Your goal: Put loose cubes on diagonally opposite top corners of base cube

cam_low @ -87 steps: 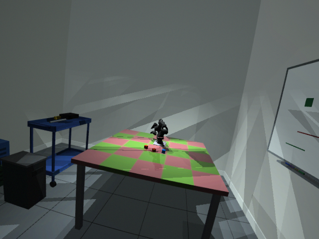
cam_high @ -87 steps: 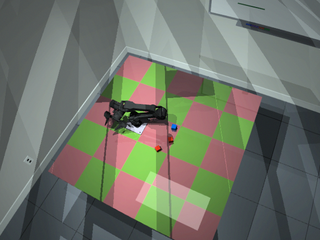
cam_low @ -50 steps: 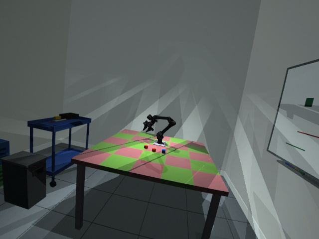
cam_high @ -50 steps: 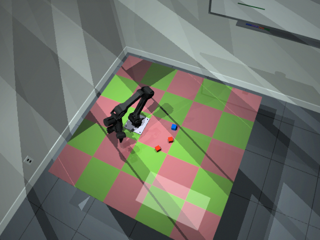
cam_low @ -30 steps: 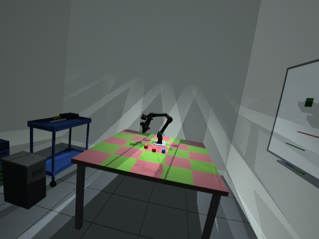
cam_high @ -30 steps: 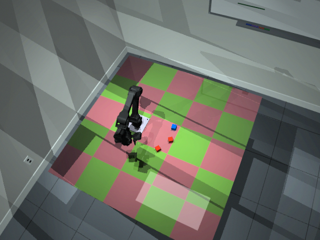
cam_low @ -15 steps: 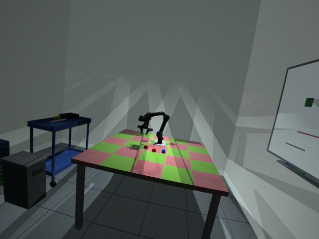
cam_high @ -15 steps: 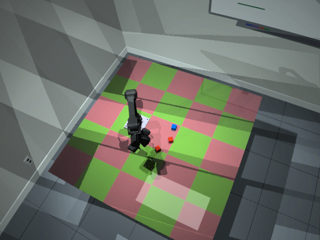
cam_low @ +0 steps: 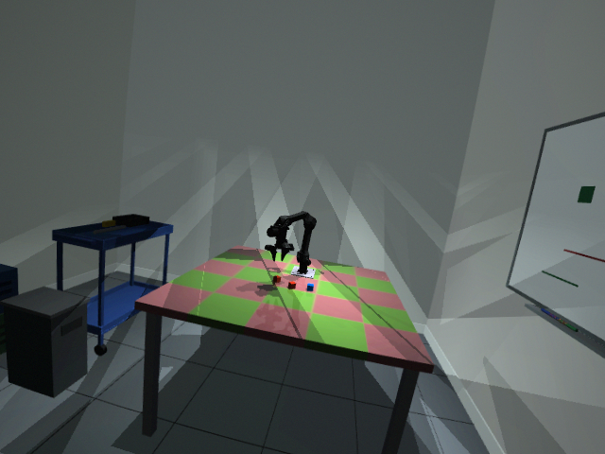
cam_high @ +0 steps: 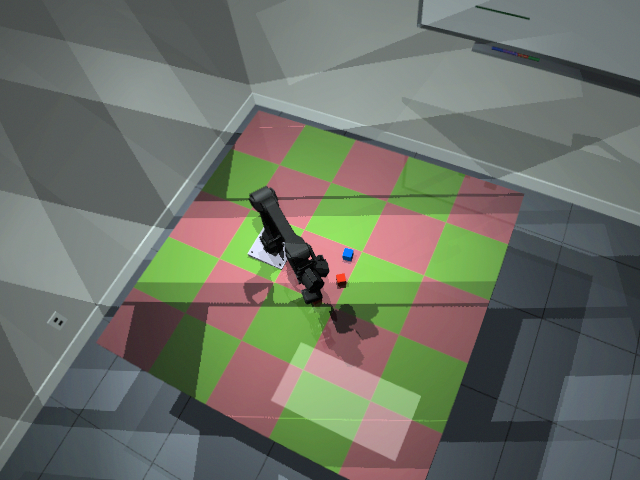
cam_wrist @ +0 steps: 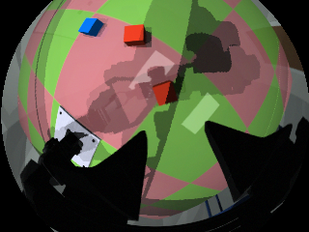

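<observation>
A blue cube [cam_high: 347, 254] [cam_low: 310, 287] [cam_wrist: 90, 27] sits on the checkered table. A first red cube [cam_high: 341, 279] [cam_low: 292, 285] [cam_wrist: 134, 35] sits near it, apart from it. A second red cube [cam_low: 277, 279] [cam_wrist: 164, 93] lies farther off, turned at an angle and in shadow; the arm hides most of it in the top view. No cube is stacked on another. My gripper [cam_low: 278, 259] [cam_wrist: 175, 128] is partly open and empty, pointing down above the table near the second red cube. The frames do not mark which cube is the fixed base.
The arm's white base plate [cam_high: 266, 254] [cam_low: 297, 272] [cam_wrist: 92, 143] is behind the cubes. The checkered table [cam_high: 429, 335] [cam_low: 337, 305] has a wall beside it. A blue cart [cam_low: 112, 239] and a grey cabinet [cam_low: 46, 337] stand off the table.
</observation>
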